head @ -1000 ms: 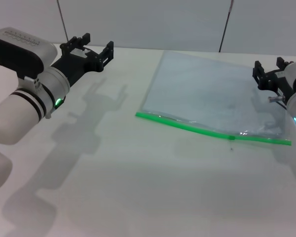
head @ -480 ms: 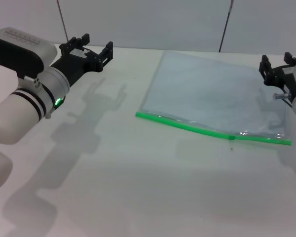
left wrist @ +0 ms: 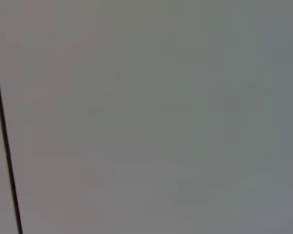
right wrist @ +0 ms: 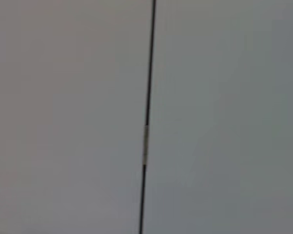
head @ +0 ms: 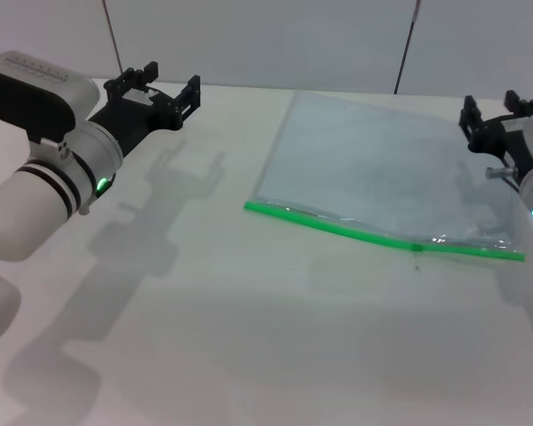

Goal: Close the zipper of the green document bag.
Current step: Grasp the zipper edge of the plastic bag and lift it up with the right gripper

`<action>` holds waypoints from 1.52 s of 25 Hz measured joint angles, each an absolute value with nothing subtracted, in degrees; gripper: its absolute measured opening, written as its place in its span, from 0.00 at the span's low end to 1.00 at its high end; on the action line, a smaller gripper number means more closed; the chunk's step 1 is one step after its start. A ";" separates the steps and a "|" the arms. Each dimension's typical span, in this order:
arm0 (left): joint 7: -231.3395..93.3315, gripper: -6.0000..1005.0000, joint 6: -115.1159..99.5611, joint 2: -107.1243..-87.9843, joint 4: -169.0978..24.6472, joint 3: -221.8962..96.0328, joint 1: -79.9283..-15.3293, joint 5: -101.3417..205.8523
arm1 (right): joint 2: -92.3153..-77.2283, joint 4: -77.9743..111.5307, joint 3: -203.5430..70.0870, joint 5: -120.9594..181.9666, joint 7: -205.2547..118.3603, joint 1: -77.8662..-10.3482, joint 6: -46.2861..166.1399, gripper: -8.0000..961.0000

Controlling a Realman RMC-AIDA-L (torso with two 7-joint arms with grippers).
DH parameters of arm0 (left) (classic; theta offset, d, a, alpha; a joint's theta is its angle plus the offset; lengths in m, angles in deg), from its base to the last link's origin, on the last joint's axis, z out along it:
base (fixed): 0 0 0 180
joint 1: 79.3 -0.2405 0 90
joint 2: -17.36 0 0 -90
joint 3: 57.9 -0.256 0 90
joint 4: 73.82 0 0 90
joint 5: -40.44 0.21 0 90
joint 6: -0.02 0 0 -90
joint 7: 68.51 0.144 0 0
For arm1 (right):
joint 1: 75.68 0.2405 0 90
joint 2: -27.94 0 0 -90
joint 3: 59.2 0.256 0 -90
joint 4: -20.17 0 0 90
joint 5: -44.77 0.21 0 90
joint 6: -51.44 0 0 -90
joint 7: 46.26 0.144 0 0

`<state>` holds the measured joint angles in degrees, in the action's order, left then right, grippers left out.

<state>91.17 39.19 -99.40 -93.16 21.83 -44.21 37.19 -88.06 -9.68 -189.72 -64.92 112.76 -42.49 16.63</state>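
The green document bag (head: 382, 169) lies flat on the white table (head: 249, 337) at centre right, a translucent bluish-grey pouch. Its zipper (head: 338, 227) is a bright green strip along the near long edge, with a small slider (head: 417, 248) well toward the right end. My right gripper (head: 491, 108) hovers open above the bag's far right corner, touching nothing. My left gripper (head: 160, 82) hangs open over the far left of the table, well away from the bag. Both wrist views show only a grey wall with a dark line.
A grey wall (head: 266, 35) with two thin dark vertical lines stands behind the table's far edge. The arms cast shadows on the table (head: 151, 222) at the left and right.
My right gripper has shifted a little up. The left arm and the bag have not visibly moved.
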 joint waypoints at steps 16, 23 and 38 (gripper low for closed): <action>90.05 0.68 38.97 -98.99 -92.79 21.72 -45.39 37.57 | -75.14 -39.18 -192.26 -85.55 113.07 -57.72 32.11 0.60; 90.04 0.68 38.80 -99.00 -91.96 21.72 -45.44 37.63 | -72.18 -46.67 -191.16 -93.35 112.14 -60.52 47.61 0.60; 90.04 0.68 37.54 -98.91 -91.70 21.72 -45.55 37.64 | -81.97 -61.73 -171.42 -96.28 82.81 -72.27 74.35 0.60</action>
<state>90.04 37.54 -98.91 -91.70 21.72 -45.55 37.64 -81.97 -61.73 -171.42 -96.28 82.81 -72.27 74.35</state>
